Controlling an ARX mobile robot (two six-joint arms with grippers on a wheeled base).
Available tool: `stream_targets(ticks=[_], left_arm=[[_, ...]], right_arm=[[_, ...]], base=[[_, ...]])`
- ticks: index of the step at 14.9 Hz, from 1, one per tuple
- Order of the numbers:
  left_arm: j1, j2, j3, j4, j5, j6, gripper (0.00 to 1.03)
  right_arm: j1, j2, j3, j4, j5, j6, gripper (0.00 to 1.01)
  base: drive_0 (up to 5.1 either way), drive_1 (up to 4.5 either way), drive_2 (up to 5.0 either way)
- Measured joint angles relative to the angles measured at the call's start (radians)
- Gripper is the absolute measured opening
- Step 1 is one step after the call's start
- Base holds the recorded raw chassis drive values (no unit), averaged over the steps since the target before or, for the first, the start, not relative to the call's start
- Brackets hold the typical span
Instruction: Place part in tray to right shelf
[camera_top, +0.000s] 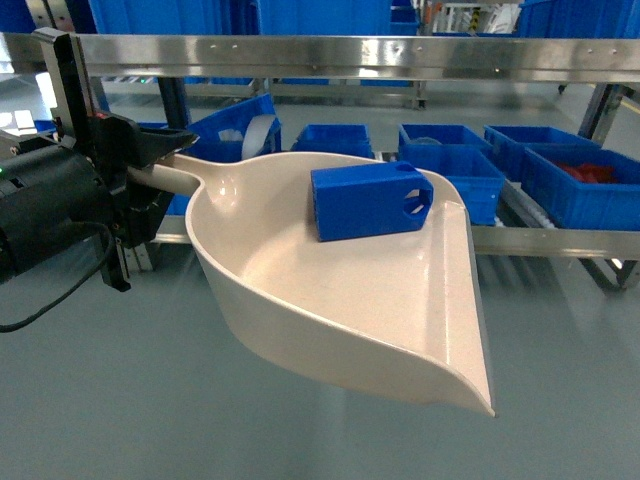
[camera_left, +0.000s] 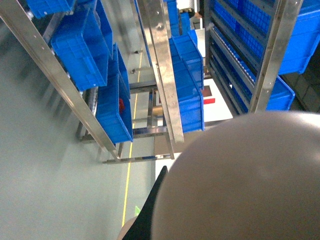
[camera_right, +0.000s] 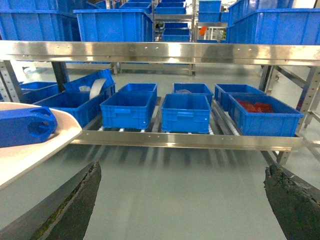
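The left gripper (camera_top: 150, 170), jaws clamped on the tray (camera_top: 330, 300) handle, carries the part (camera_top: 370, 200) lying crosswise inside. The right shelf (camera_top: 540, 240) lies beyond, farther right. The right gripper (camera_right: 180, 210) hangs wide open, empty.

Warehouse/factory floor: steel roller racks (camera_right: 190, 137) w/ rows of blue plastic bins (camera_right: 186, 112), more stacked behind, grey sealed floor (camera_top: 110, 400), yellow lane line (camera_left: 128, 170).

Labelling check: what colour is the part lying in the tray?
Bright blue; the part shows best in the head view, on the cream tray.
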Motion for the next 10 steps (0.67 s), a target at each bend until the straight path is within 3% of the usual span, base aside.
stream_targets(ticks=[10], left_arm=[[-0.001, 0.000, 0.000, 0.000, 0.000, 0.000, 0.13]], right_arm=[[0.000, 0.000, 0.000, 0.000, 0.000, 0.000, 0.98]], base=[[-0.2, -0.17, -0.2]])
